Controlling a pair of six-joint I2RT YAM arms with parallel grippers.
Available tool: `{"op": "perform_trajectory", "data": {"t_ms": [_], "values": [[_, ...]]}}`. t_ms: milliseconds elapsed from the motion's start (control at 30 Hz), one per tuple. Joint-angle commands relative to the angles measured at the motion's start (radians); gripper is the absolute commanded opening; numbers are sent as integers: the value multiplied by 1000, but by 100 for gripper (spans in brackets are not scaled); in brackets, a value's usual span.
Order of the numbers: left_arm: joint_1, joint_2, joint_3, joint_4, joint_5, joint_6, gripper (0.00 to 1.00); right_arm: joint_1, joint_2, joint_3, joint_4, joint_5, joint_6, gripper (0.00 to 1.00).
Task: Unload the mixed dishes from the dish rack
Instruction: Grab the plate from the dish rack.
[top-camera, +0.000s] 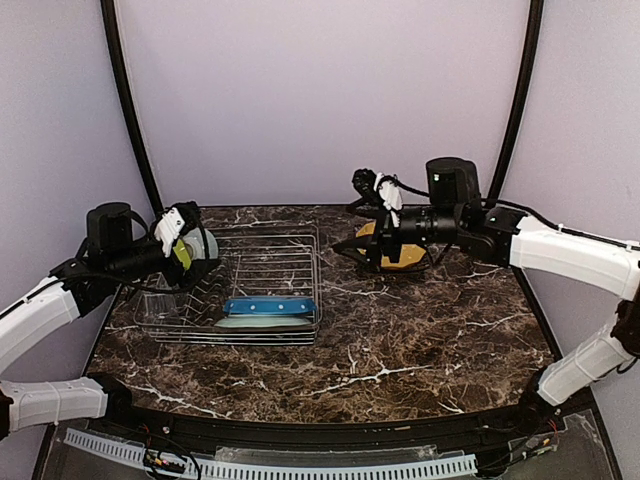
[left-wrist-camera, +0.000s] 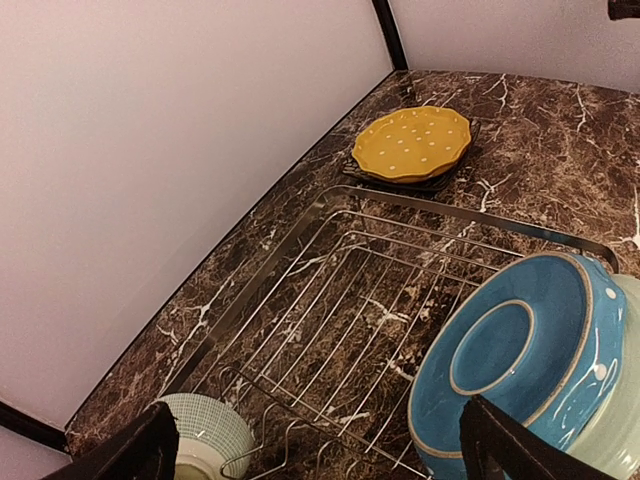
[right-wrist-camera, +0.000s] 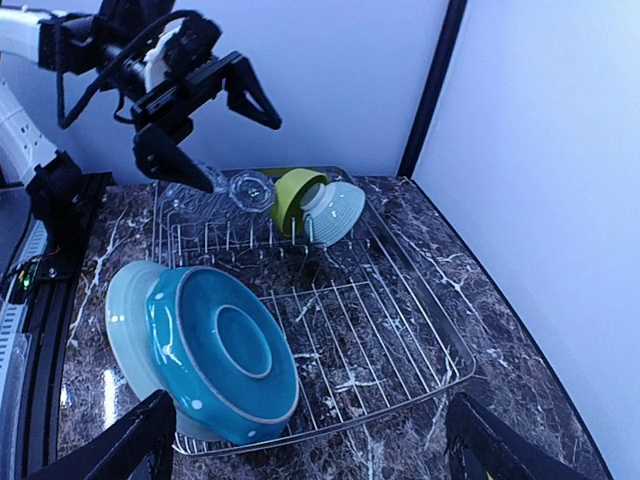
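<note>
The dish rack (top-camera: 285, 262) stands at the left of the table. In it a blue white-dotted plate (right-wrist-camera: 225, 350) leans on a large pale-green plate (right-wrist-camera: 125, 320). At the rack's far end lie a yellow-green bowl (right-wrist-camera: 290, 195), a pale-green bowl (right-wrist-camera: 335, 212) and a clear glass (right-wrist-camera: 245, 190). My left gripper (right-wrist-camera: 225, 135) hangs open just above them, holding nothing. The yellow dotted plate (left-wrist-camera: 412, 142) lies on the black square plate (left-wrist-camera: 440, 183), on the table to the right of the rack. My right gripper (top-camera: 375, 240) is open and empty high above the table, in front of that stack.
The purple back wall (top-camera: 320, 100) and side walls close in the marble table (top-camera: 420, 340). Black corner posts (top-camera: 130, 110) rise behind the rack and behind the right arm. The middle of the rack (left-wrist-camera: 340, 290) holds only bare wires.
</note>
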Motion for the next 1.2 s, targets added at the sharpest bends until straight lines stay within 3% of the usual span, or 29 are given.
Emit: {"op": "perform_trajectory", "data": {"t_ms": [0, 367, 833, 1167], "values": [[-1, -5, -28, -7, 38, -9, 99, 89, 7, -21, -62, 91, -147, 90], [0, -2, -60, 32, 47, -33, 99, 212, 157, 30, -177, 259, -285, 82], [0, -12, -73, 57, 40, -49, 99, 273, 309, 98, -193, 364, -304, 67], [0, -18, -76, 57, 39, -47, 99, 294, 353, 116, -175, 423, -328, 62]]}}
